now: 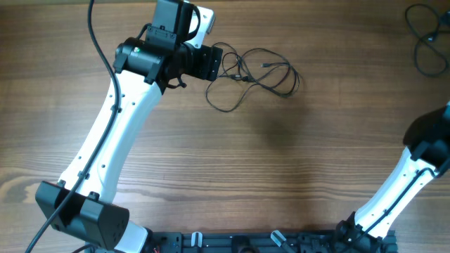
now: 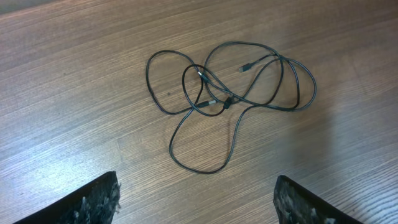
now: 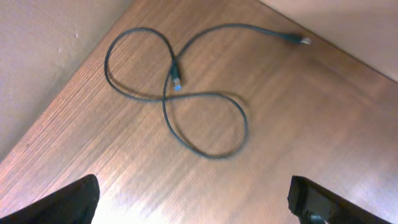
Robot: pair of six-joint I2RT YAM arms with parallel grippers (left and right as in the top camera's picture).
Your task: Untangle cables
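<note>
Left gripper (image 2: 198, 200) and right gripper (image 3: 196, 204) are held jaws spread, nothing pinched yet, so a loose loop of the cables (image 2: 214, 102) probably gets grabbed next.

Black cables (image 2: 212, 102) on brown wood-grain table (image 2: 74, 124)

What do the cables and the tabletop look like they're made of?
Cables: thin black cords, likely rubber or plastic jacket, matte; they bend into loose loops without kinking. The separate cable near the table edge looks the same. Table: brown wood grain with slight sheen; whether solid wood or laminate cannot be told.
</note>
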